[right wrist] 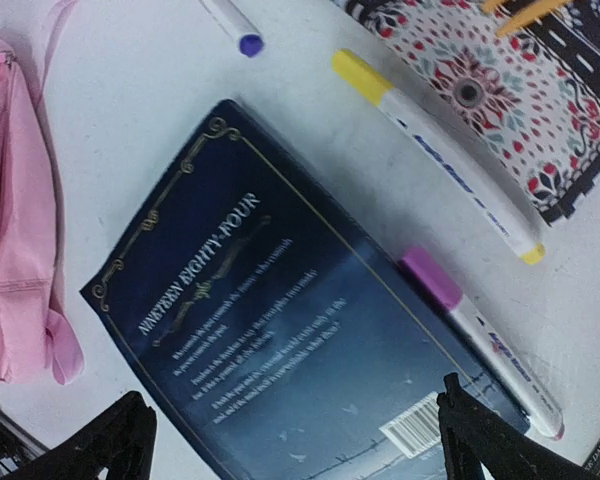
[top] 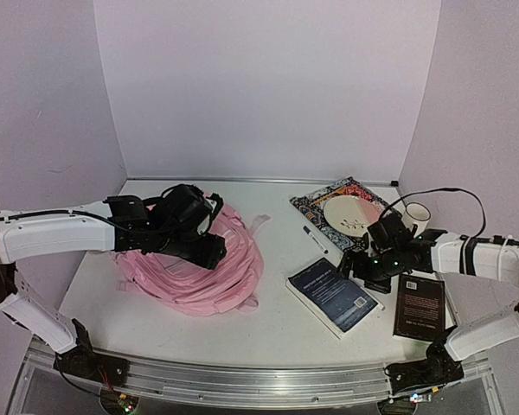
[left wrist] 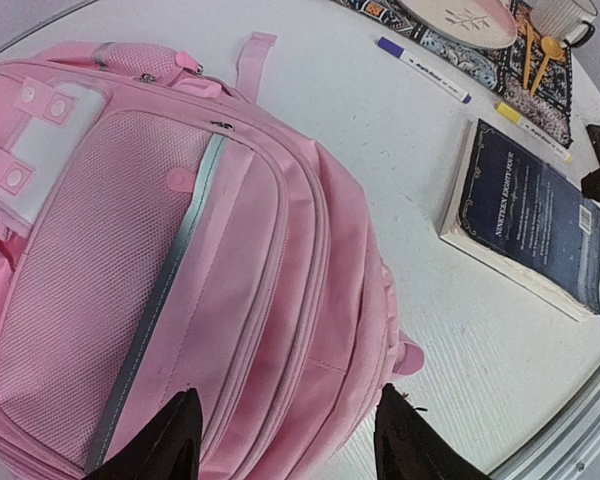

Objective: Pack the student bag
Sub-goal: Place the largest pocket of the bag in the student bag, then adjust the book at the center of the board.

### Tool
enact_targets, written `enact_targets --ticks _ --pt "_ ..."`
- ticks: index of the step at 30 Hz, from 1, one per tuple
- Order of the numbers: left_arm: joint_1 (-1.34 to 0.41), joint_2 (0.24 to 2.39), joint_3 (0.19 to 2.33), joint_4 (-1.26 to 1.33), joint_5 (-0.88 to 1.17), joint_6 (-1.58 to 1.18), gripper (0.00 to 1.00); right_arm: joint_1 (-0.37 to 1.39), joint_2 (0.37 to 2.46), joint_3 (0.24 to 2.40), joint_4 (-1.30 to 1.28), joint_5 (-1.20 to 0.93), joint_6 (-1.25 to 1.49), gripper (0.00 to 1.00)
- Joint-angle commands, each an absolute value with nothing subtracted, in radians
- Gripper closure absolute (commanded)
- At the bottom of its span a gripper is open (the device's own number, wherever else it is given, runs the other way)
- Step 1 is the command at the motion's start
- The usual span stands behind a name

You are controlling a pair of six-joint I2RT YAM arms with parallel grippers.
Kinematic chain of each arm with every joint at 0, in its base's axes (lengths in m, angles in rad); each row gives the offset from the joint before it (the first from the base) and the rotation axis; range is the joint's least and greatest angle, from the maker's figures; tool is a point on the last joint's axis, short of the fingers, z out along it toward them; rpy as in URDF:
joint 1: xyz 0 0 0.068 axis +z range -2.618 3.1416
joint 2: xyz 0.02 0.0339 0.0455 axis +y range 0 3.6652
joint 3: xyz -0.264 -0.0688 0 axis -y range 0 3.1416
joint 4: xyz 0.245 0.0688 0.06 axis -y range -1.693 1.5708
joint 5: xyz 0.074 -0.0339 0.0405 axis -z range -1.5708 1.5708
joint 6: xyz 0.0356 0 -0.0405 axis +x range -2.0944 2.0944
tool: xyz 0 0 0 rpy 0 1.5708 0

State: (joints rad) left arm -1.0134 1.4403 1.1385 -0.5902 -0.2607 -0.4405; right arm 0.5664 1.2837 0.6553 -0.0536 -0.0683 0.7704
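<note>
Nearest to the arms, a black book (top: pixel 419 306) and a dark blue book (top: pixel 331 295) lie flat on the desk (top: pixel 277 251), probably set out for packing. The right tool (right wrist: pixel 292 395) hangs over the blue book with its jaws fully apart and nothing between them, likely to line up a grasp. A purple-capped marker (right wrist: pixel 480 330) lies at this book's edge.

On the left half of the desk the student bag (top: pixel 195 268) lies flat with its front up. The left tool (left wrist: pixel 288 400) is low above it, jaws apart, holding nothing. The bag is soft pink cloth with a mesh front pocket and a grey stripe; no pocket looks open. Farther back, a plate (top: pixel 350 212) sits on a patterned mat (top: pixel 316 207), with a cup (top: pixel 417 213) beside it.
</note>
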Motion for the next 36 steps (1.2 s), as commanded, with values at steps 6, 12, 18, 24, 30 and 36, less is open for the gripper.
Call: enact_targets --ticks 6,12,18,24,30,36 --pt "-1.051 1.452 1.199 -0.498 -0.217 -0.536 0.31 0.496 1.218 0.542 -0.132 -0.046 0.797 0.02" --pt "-1.112 1.527 1.201 -0.439 -0.216 -0.62 0.23 0.496 1.251 0.535 -0.135 -0.054 0.79 0.02" --pt "-1.153 1.567 1.163 -0.297 -0.159 -0.701 0.17 0.499 1.27 0.512 -0.095 -0.125 0.784 0.02" --pt "-1.188 1.644 1.185 -0.259 -0.129 -0.742 0.16 0.561 1.29 0.499 -0.05 -0.187 0.809 0.02" --pt "-1.215 1.709 1.2 -0.249 -0.121 -0.768 0.16 0.674 1.316 0.497 0.009 -0.23 0.876 0.02" --pt "-1.231 1.748 1.194 -0.244 -0.121 -0.788 0.16 0.71 1.286 0.54 -0.059 -0.135 0.858 0.02"
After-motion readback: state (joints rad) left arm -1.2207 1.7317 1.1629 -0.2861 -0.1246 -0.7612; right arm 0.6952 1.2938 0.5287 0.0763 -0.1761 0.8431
